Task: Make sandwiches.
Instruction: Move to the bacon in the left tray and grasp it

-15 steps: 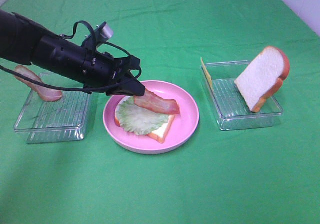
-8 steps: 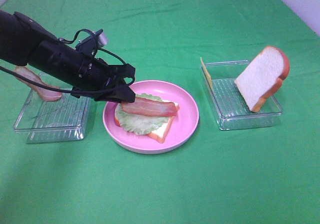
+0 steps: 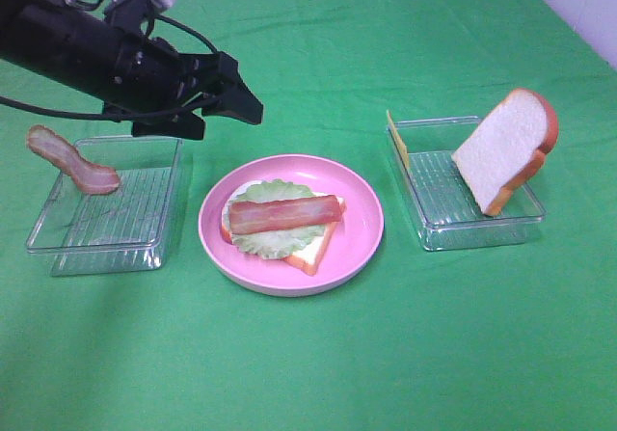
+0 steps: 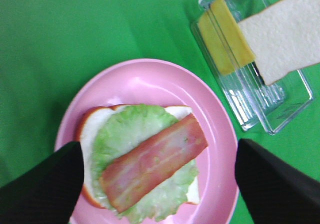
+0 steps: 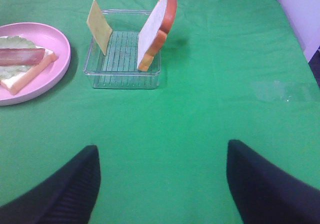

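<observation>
The half-built sandwich (image 3: pixel 281 224) lies on the round pink plate (image 3: pixel 364 238): one bread slice, a lettuce leaf (image 4: pixel 130 139) and a bacon strip (image 3: pixel 285 213) flat on top. My left gripper (image 3: pixel 229 121) hangs open above and to the left of the plate, holding nothing; its wrist view looks straight down on the bacon strip (image 4: pixel 155 161). A second bread slice (image 3: pixel 506 149) and yellow cheese (image 3: pixel 395 140) stand upright in the right tray (image 3: pixel 453 228). My right gripper (image 5: pixel 162 156) is open and empty over bare cloth, outside the exterior high view.
A clear tray (image 3: pixel 106 228) on the left holds another bacon strip (image 3: pixel 72 159) leaning over its far left rim. Green cloth covers the whole table. The left arm and its cables reach in from the upper left.
My left gripper let go of the bacon strip, which now lies flat on the lettuce. The gripper opened and rose up and to the left, away from the plate.
</observation>
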